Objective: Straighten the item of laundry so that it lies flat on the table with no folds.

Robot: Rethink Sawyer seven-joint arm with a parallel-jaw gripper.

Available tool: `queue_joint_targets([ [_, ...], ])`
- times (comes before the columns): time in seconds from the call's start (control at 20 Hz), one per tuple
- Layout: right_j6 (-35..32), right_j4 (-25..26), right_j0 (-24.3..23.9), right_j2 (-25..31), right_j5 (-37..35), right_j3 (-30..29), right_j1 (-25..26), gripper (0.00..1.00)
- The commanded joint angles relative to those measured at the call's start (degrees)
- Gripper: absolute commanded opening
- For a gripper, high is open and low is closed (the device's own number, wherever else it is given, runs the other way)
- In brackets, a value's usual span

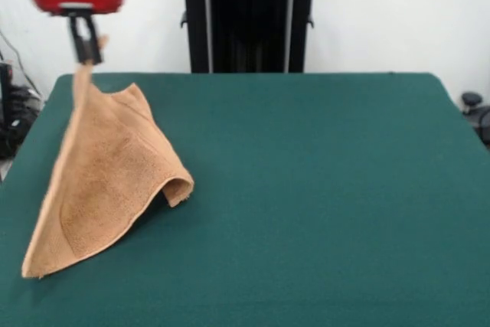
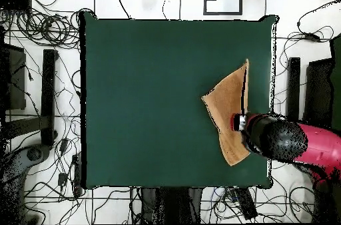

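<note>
The orange-tan towel point(image 1: 115, 174) hangs by one corner from my gripper point(image 1: 86, 57) at the far left of the front view. It drapes down in a tent shape, with its lower edge resting on the dark green table point(image 1: 321, 189) and one flap curled under. My gripper is shut on the towel's top corner, well above the table. In the overhead view the towel point(image 2: 228, 106) lies near the table's right edge, and the arm's red and black head covers the gripper point(image 2: 241, 122) and part of the cloth.
The black pedestal point(image 1: 249, 17) stands behind the table's far edge. Cables and stands point(image 2: 40, 89) lie on the floor round the table. The table's left edge in the front view point(image 1: 31, 132) is close to the towel.
</note>
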State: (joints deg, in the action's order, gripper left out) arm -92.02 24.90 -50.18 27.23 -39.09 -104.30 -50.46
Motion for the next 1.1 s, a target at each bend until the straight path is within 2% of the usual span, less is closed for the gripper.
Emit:
queue_joint_targets([
  [0.05, -21.97, -5.45, 8.18, -7.4, 4.54, -9.85, -2.0, 0.0],
  [0.3, -22.74, -7.54, 10.62, -9.25, 5.6, -10.0, -1.35, 0.0],
  [0.5, -26.15, -10.95, 14.43, -10.34, 5.95, -10.16, -1.0, 0.0],
  [0.65, -31.1, -12.99, 19.42, -12.94, 8.77, -10.11, 0.16, 0.0],
  [0.85, -39.01, -15.02, 27.84, -19.15, 11.93, -9.55, 1.6, 0.0],
  [1.1, -45.07, -19.25, 36.3, -24.88, 11.73, -7.75, 2.74, 0.0],
])
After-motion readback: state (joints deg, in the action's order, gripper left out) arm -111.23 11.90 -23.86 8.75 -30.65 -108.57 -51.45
